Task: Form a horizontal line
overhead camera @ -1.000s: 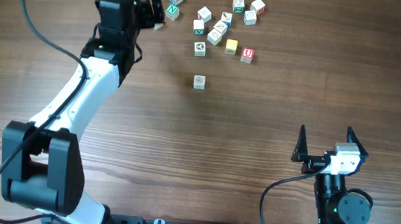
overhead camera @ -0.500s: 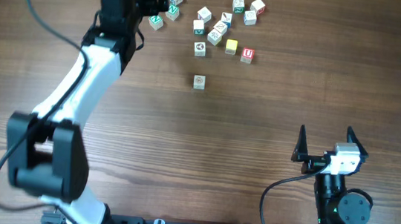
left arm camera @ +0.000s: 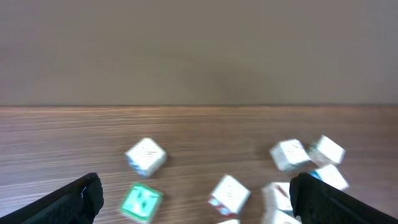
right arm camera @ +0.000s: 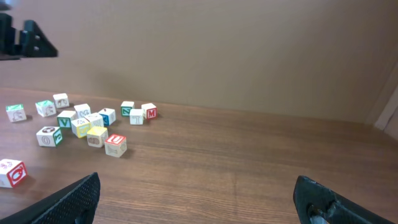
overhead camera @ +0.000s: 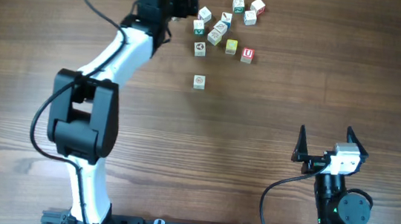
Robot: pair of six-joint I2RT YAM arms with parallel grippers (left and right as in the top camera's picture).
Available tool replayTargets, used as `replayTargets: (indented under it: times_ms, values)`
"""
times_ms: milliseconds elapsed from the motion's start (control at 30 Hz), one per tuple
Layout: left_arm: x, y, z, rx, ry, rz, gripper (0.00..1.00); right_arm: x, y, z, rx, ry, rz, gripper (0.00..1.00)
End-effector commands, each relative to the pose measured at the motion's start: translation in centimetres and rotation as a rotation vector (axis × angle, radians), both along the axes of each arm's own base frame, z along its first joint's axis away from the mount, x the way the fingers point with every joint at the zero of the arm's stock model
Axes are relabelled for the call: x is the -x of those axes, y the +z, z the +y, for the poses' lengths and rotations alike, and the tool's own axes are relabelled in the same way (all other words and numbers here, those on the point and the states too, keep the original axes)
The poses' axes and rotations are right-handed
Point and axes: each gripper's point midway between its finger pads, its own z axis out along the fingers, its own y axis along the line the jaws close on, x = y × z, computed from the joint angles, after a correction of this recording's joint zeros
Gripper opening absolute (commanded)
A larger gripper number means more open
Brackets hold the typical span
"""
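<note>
Alignment is lacking: U cube (overhead camera: 247, 55) is sitting just right of yellow cube (overhead camera: 231, 47), green-marked cube (overhead camera: 200, 49) left of it, picture cube (overhead camera: 199, 82) nearer the robot; left gripper (overhead camera: 194, 2), hovering spread wide up-left of it, should be straddling one cube squarely, while right gripper (overhead camera: 326, 133) is resting likewise spread.

Wide-spread fingers (left arm camera: 74, 200) frame blurred white cubes (left arm camera: 145, 155) and a green-faced cube (left arm camera: 142, 202) on the wooden table (left arm camera: 62, 134).
</note>
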Motion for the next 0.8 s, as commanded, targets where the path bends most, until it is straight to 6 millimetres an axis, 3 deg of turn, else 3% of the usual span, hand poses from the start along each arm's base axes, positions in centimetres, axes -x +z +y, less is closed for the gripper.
replayTargets:
  times_ms: [0,167,300,767]
  values:
    - [-0.2,-2.7,-2.1,-0.030,-0.056,0.025,1.00,0.0,0.1,0.4,0.008,0.021,-0.008,1.00]
    - [-0.1,-6.2,-2.2,0.008,-0.028,0.097,0.97,0.0,0.1,0.4,0.008,0.021,-0.008,1.00]
    - [-0.1,-7.7,-2.0,0.056,0.007,0.138,0.95,0.0,0.1,0.4,0.008,0.021,-0.007,1.00]
    - [1.5,-10.4,-3.0,0.042,-0.009,0.233,0.85,0.0,0.1,0.4,0.008,0.021,-0.008,1.00]
